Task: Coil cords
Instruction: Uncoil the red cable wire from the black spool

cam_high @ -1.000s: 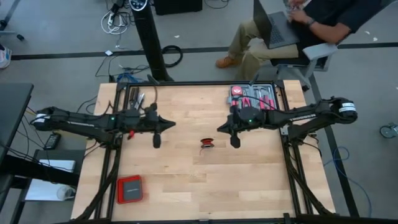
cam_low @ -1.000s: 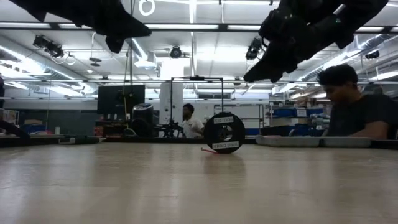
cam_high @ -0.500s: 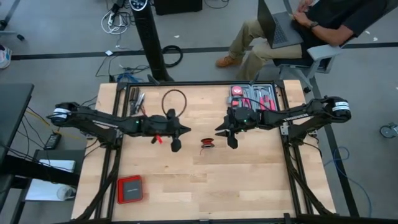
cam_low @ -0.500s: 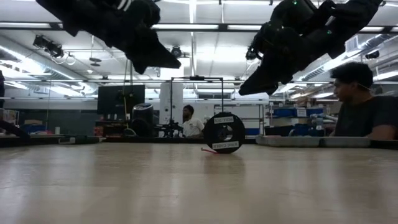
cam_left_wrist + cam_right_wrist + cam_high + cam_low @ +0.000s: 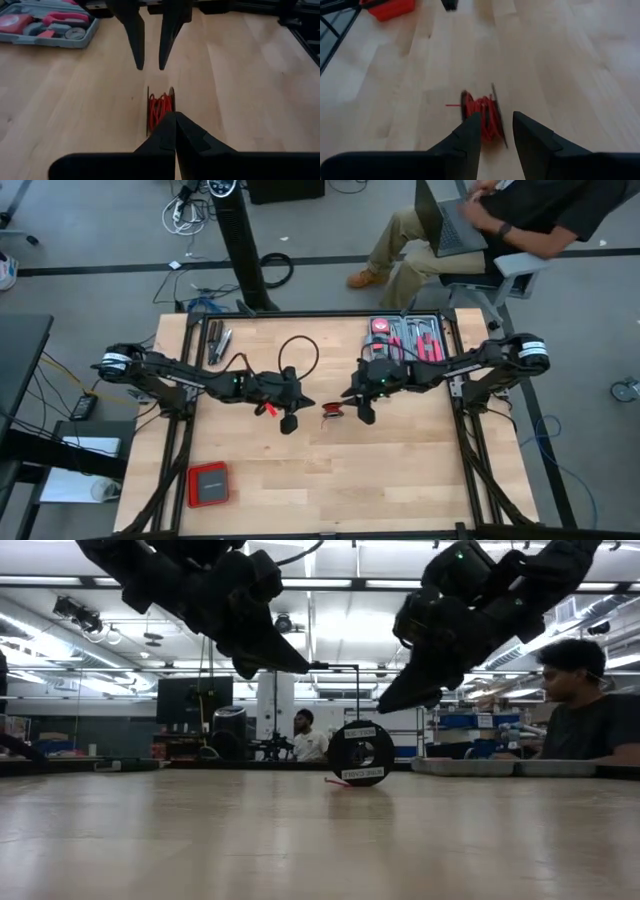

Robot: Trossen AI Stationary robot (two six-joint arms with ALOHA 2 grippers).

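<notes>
Right gripper (image 5: 366,416) spread open, hanging just above and beside red cord (image 5: 332,411) wound on black spool (image 5: 361,753), upright mid-table. Left gripper (image 5: 289,423) pressed together, empty, raised on spool's other side, pointing toward it. Grey tool tray (image 5: 408,337) at table's far edge.

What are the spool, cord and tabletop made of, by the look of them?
Spool: likely black plastic, thin flat discs with printed labels.
Cord: thin red insulated wire, looks plastic-coated; loose glossy turns, an end sticking out.
Table: light wood, probably butcher block; visible plank seams and grain, smooth finish.
</notes>
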